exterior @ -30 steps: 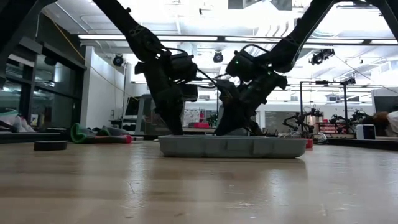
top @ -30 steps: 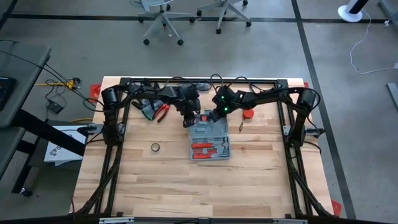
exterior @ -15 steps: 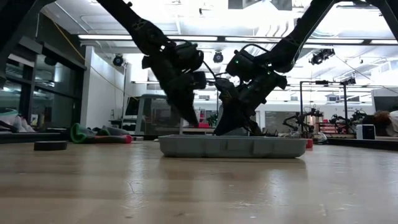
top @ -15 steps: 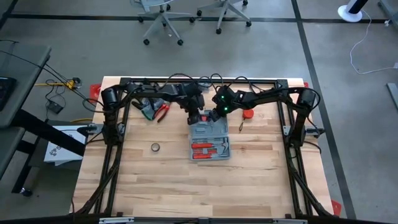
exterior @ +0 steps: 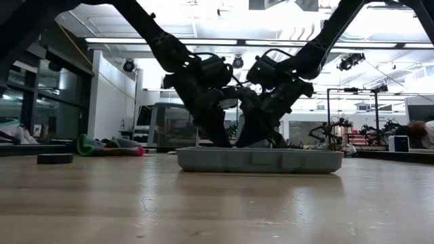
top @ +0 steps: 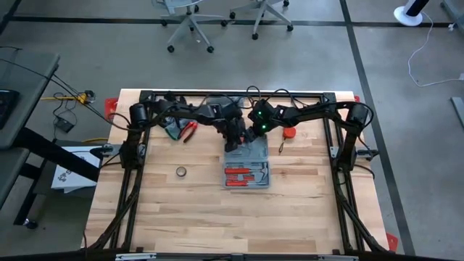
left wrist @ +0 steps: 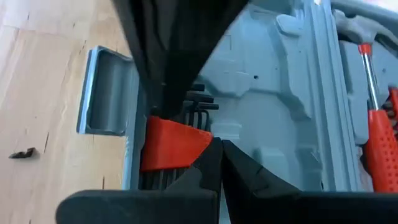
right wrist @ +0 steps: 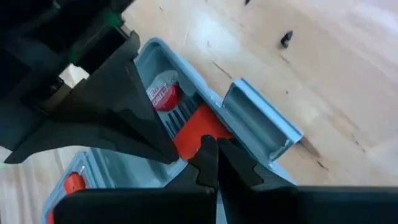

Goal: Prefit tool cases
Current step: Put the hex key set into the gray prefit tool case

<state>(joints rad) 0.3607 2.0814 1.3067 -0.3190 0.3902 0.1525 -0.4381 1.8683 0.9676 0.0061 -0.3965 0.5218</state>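
Operator, your tool case [top: 246, 166] lies open and flat on the wooden table [top: 181, 210], near the middle and toward the far edge. Take the case as the reference for what follows.

Inside the case, red-handled tools [top: 244, 174] sit in the half nearer the front of the table. In the far half, a red holder of dark hex keys [left wrist: 171, 146] rests in its recess beside the case's handle [left wrist: 107, 93].

Your left gripper [top: 233, 138] is down over the far end of the case. Its fingers are pressed together, with the tips at the red holder; whether they touch it cannot be told from the left wrist view. Your right gripper [top: 247, 136] is at the same far end, just beside the left one, also pressed together, with its tips at the red holder [right wrist: 198, 132]. Nothing is pinched by either.

Left of the case, well apart, lies a small roll of tape [top: 180, 171]. Beyond the case's far-left corner lie red-handled pliers [top: 188, 130]. To the right of the case's far end sits a small red object [top: 289, 133].
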